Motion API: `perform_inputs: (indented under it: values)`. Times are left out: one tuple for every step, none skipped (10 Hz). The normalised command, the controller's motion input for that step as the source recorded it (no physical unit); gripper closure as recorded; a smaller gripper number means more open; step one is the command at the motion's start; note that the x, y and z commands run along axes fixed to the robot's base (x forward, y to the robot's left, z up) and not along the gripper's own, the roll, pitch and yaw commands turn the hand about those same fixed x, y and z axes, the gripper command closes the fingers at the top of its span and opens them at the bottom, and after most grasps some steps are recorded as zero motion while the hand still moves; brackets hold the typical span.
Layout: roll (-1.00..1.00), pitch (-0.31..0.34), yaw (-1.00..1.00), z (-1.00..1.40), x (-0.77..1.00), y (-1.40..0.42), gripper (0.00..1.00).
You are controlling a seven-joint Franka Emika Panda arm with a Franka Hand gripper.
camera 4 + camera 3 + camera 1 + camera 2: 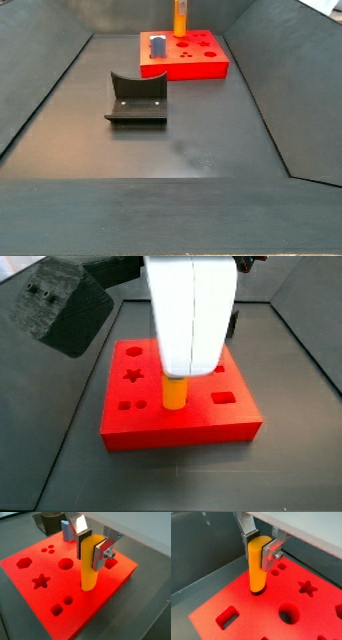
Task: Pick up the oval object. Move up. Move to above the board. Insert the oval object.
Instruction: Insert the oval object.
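My gripper (91, 554) is shut on the upper part of the oval object (89, 572), a smooth yellow-orange peg held upright; both wrist views show this (260, 549). The peg (256, 569) stands over the red board (244, 619). Its lower end sits at a dark-rimmed cutout in the board's top, and I cannot tell how deep it goes. In a side view the peg (175, 391) shows below the white arm body (194, 316), which hides the fingers, and meets the board (181, 426). In a side view the board (201, 66) lies at the far end with the peg (179, 15) above it.
A grey-blue block (69, 531) stands upright at the board's edge, close behind the fingers; it also shows in a side view (158, 47). The dark curved stand (138, 100) sits on the grey floor in front of the board. Grey walls enclose the floor.
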Motion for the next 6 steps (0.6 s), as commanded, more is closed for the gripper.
perform_inputs:
  values:
    - [0.00, 0.000, -0.19, -0.13, 0.00, 0.23, 1.00]
    - [0.00, 0.000, -0.19, -0.14, 0.00, 0.19, 1.00]
    - [0.00, 0.000, -0.13, -0.21, 0.00, 0.03, 1.00]
    - [0.00, -0.019, -0.06, -0.29, 0.00, 0.00, 1.00]
    - [0.03, -0.019, -0.03, -0.28, 0.00, -0.06, 1.00]
    - [0.04, -0.009, -0.06, -0.29, 0.00, -0.07, 1.00]
